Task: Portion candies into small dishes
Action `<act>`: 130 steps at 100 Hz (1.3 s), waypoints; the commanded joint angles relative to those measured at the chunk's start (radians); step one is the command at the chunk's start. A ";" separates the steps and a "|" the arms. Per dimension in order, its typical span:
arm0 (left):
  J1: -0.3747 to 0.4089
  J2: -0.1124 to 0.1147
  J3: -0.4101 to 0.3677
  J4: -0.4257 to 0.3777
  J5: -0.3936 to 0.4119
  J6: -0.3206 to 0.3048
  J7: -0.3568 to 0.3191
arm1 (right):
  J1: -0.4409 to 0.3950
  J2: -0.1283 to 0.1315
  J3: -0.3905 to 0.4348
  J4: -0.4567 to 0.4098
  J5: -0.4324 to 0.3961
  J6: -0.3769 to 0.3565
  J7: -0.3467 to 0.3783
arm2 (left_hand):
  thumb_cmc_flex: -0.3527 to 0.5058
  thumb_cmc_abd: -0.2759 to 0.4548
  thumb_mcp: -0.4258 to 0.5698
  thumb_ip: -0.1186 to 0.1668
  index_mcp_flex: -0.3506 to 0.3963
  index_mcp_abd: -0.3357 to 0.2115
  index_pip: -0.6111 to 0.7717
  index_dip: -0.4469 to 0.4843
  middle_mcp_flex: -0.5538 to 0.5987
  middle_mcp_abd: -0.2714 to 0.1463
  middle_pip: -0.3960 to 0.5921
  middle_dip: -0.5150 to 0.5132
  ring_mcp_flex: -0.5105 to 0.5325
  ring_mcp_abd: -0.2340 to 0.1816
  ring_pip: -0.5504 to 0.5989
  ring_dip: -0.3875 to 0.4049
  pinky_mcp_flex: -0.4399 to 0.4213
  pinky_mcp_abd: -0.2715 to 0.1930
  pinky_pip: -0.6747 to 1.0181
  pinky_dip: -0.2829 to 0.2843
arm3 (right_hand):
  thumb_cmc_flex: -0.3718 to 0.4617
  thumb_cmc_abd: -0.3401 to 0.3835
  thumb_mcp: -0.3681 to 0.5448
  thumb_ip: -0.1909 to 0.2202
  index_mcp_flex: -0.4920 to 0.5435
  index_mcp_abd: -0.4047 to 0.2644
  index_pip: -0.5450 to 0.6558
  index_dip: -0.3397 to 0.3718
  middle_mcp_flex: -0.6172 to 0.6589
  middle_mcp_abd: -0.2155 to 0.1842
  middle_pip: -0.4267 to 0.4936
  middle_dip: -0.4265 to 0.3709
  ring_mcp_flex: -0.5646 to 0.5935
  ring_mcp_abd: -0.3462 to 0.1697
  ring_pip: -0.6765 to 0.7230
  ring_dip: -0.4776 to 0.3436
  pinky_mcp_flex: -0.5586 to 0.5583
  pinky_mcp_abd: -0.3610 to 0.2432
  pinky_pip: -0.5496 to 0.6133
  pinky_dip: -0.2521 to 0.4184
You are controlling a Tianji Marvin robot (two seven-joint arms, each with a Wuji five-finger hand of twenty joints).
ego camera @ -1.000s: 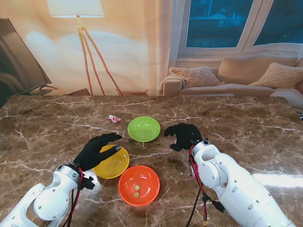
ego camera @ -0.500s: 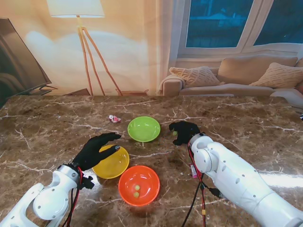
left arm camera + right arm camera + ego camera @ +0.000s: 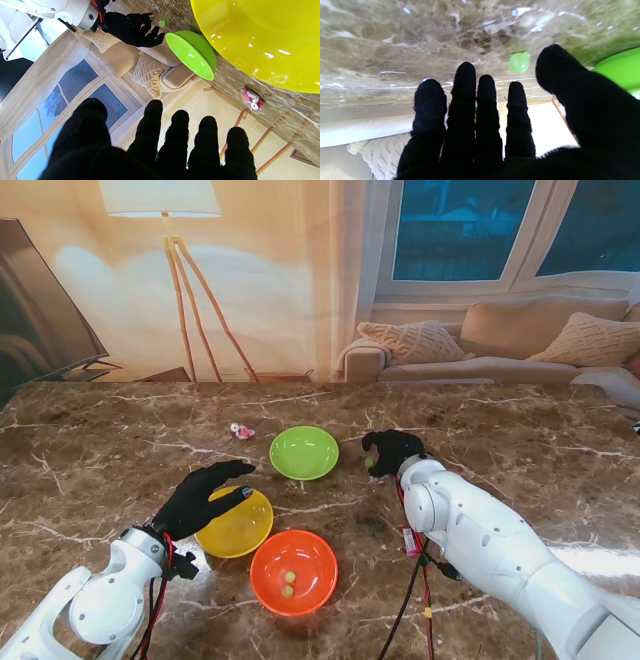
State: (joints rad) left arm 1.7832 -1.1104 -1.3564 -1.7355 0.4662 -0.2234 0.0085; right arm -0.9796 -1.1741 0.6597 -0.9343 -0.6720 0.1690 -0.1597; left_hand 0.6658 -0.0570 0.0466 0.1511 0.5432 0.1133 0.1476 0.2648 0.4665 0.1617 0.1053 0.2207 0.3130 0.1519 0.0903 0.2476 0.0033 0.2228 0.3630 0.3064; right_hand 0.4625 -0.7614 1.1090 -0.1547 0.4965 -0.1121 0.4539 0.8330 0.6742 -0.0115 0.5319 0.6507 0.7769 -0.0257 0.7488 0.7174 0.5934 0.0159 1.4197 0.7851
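Note:
Three small dishes sit mid-table: a green dish (image 3: 304, 452) farthest from me, a yellow dish (image 3: 237, 527), and an orange dish (image 3: 293, 571) with two green candies (image 3: 288, 583) in it. A loose green candy (image 3: 369, 463) lies on the marble just right of the green dish, seen close in the right wrist view as candy (image 3: 519, 62). My right hand (image 3: 393, 448) is low around it, fingers spread, holding nothing. My left hand (image 3: 207, 495) floats open over the yellow dish's left rim. A wrapped pink candy packet (image 3: 241, 431) lies left of the green dish.
The brown marble table (image 3: 520, 450) stretches wide to both sides. Red and black cables (image 3: 412, 560) hang from my right arm near the orange dish. A sofa, a floor lamp and windows stand beyond the table's far edge.
My right hand has moved farther from me and slightly right, closing in around the loose green candy beside the green dish. The left hand and the dishes have stayed put.

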 commanded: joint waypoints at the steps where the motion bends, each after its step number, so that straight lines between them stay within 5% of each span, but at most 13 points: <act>1: 0.004 0.000 0.001 0.000 -0.001 0.005 -0.001 | 0.015 -0.015 -0.010 0.037 0.006 0.002 -0.024 | -0.024 0.052 -0.021 -0.022 -0.010 -0.019 0.003 0.006 -0.032 -0.007 -0.010 -0.017 -0.018 -0.025 -0.016 -0.012 -0.004 -0.001 -0.020 0.015 | 0.015 -0.029 0.024 0.027 0.026 -0.021 0.026 0.030 0.029 -0.025 0.024 0.025 0.036 0.003 0.026 0.018 0.029 -0.016 0.039 0.009; 47: 0.003 0.001 0.001 0.000 -0.002 0.007 -0.005 | 0.096 -0.104 -0.113 0.269 0.100 -0.075 -0.166 | -0.023 0.053 -0.021 -0.022 -0.011 -0.023 0.004 0.007 -0.034 -0.005 -0.012 -0.018 -0.020 -0.023 -0.016 -0.012 -0.005 0.000 -0.020 0.013 | 0.076 -0.115 0.037 -0.004 0.193 -0.016 0.127 0.011 0.214 -0.063 0.073 0.035 0.195 -0.018 0.041 -0.004 0.144 -0.015 0.065 -0.043; 56: 0.003 0.000 0.000 0.000 -0.001 0.007 -0.004 | 0.100 -0.113 -0.118 0.290 0.109 -0.092 -0.181 | -0.024 0.053 -0.022 -0.022 -0.011 -0.023 0.004 0.007 -0.034 -0.005 -0.012 -0.018 -0.020 -0.022 -0.016 -0.012 -0.005 0.002 -0.020 0.013 | 0.126 -0.149 0.018 -0.111 0.253 -0.038 0.204 -0.045 0.299 -0.064 0.060 0.110 0.257 -0.014 0.051 -0.010 0.183 -0.007 0.087 -0.067; 66: 0.003 0.001 0.000 0.001 0.000 0.007 -0.004 | 0.102 -0.120 -0.125 0.309 0.117 -0.108 -0.192 | -0.024 0.053 -0.021 -0.022 -0.011 -0.022 0.004 0.008 -0.036 -0.002 -0.012 -0.018 -0.021 -0.022 -0.017 -0.012 -0.005 0.002 -0.021 0.013 | 0.179 -0.184 -0.001 -0.148 0.287 -0.074 0.318 -0.125 0.383 -0.065 0.034 0.140 0.315 -0.008 0.057 -0.005 0.227 -0.002 0.109 -0.082; 86: 0.003 0.001 -0.001 0.001 -0.002 0.009 -0.007 | 0.104 -0.130 -0.139 0.345 0.130 -0.129 -0.200 | -0.022 0.055 -0.021 -0.022 -0.010 -0.027 0.006 0.008 -0.039 -0.003 -0.014 -0.018 -0.023 -0.022 -0.018 -0.012 -0.006 0.000 -0.022 0.013 | 0.235 -0.202 -0.009 -0.148 0.330 -0.101 0.401 -0.191 0.473 -0.064 -0.006 0.135 0.381 0.009 0.052 -0.012 0.282 -0.001 0.138 -0.092; 112: 0.003 0.001 0.001 0.002 -0.001 0.006 -0.006 | 0.110 -0.147 -0.155 0.397 0.153 -0.155 -0.210 | -0.020 0.057 -0.021 -0.024 -0.010 -0.026 0.007 0.009 -0.039 -0.002 -0.015 -0.018 -0.023 -0.021 -0.018 -0.012 -0.005 0.002 -0.023 0.013 | 0.297 -0.172 0.026 -0.117 0.415 -0.113 0.500 -0.369 0.588 -0.048 -0.048 0.039 0.462 0.031 0.023 -0.067 0.339 0.016 0.144 -0.113; 130: 0.002 0.000 0.002 0.004 0.000 0.006 -0.003 | 0.109 -0.145 -0.161 0.402 0.156 -0.169 -0.198 | -0.019 0.060 -0.022 -0.025 -0.010 -0.026 0.006 0.009 -0.040 -0.001 -0.016 -0.018 -0.024 -0.021 -0.018 -0.012 -0.005 0.002 -0.024 0.013 | 0.326 -0.176 0.067 -0.107 0.506 -0.140 0.559 -0.398 0.652 -0.051 -0.028 0.019 0.509 0.041 0.047 -0.069 0.376 0.022 0.153 -0.119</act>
State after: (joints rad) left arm 1.7818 -1.1100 -1.3570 -1.7342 0.4656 -0.2199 0.0039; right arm -0.8427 -1.3232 0.5076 -0.5557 -0.5150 -0.0003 -0.3933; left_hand 0.6658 -0.0570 0.0466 0.1511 0.5432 0.1105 0.1476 0.2648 0.4665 0.1616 0.1053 0.2207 0.3129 0.1518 0.0902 0.2476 0.0034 0.2231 0.3630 0.3065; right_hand 0.6838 -0.9349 1.1125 -0.2795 0.9167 -0.2036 0.8976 0.4308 1.2110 -0.0522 0.5462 0.7424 1.2192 -0.0128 0.7732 0.6523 0.9377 0.0496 1.5183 0.6887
